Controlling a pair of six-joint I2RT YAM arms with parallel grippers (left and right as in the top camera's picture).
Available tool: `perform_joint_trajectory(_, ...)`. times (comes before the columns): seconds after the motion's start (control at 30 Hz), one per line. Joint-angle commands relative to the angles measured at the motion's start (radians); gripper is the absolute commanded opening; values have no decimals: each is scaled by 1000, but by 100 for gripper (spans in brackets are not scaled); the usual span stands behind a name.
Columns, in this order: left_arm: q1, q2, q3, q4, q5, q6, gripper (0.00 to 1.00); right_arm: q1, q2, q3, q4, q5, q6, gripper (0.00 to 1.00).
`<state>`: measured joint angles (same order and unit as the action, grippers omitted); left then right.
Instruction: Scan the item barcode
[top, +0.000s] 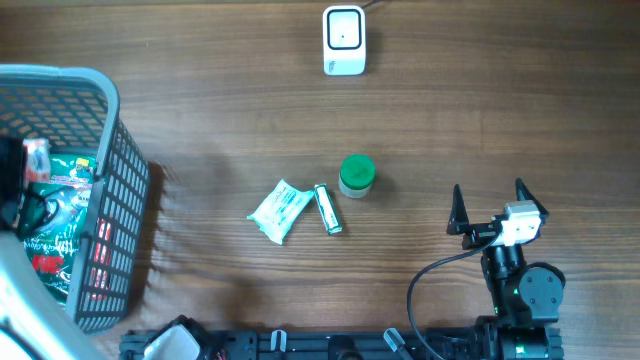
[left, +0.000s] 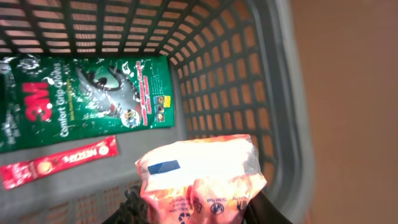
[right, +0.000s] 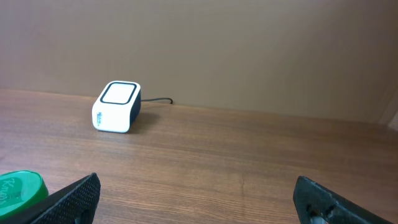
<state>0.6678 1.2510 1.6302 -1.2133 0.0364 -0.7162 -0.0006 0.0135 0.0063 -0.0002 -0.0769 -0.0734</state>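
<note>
In the left wrist view my left gripper (left: 199, 214) is shut on an orange-and-white plastic packet (left: 199, 177), held high above the floor of the grey basket (left: 249, 74). Its dark fingers (left: 135, 208) press the packet's lower sides, and no barcode shows on the face turned to the camera. The white scanner (top: 344, 40) stands at the table's far edge, also in the right wrist view as a scanner (right: 117, 107) ahead and to the left. My right gripper (top: 490, 192) rests open at the front right, nothing between its fingers (right: 81, 193).
The basket (top: 120, 200) at the left holds a green 3M pack (left: 87, 99) and a red sachet (left: 59, 162). Mid-table lie a green-lidded jar (top: 357, 175), a white-green pouch (top: 279, 210) and a small tube (top: 328, 209).
</note>
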Motion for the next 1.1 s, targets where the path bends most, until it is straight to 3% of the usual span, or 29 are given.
perform_joint_trajectory(0.0,-24,-113,6,-51,126,1,31,4,-6,-1,2,10,-5,100)
perform_joint_trajectory(0.1,-120,-181,6,-88,230,-21,30,4,-6,-1,2,10,-5,99)
perform_joint_trajectory(0.23,-346,-202,6,-93,229,-56,29,4,-6,-1,2,10,-5,100)
perform_joint_trajectory(0.43,-746,-74,6,-93,5,-131,29,4,-6,-1,2,10,-5,100)
perform_joint_trajectory(0.6,-1017,173,6,-11,-107,-192,29,4,-6,-1,2,10,-6,100)
perform_joint_trajectory(0.83,-1092,465,6,82,-165,-399,31,4,-6,-1,2,10,-5,100)
perform_joint_trajectory(1.07,-1128,644,6,114,-161,-582,32,4,-6,-1,2,10,-6,100)
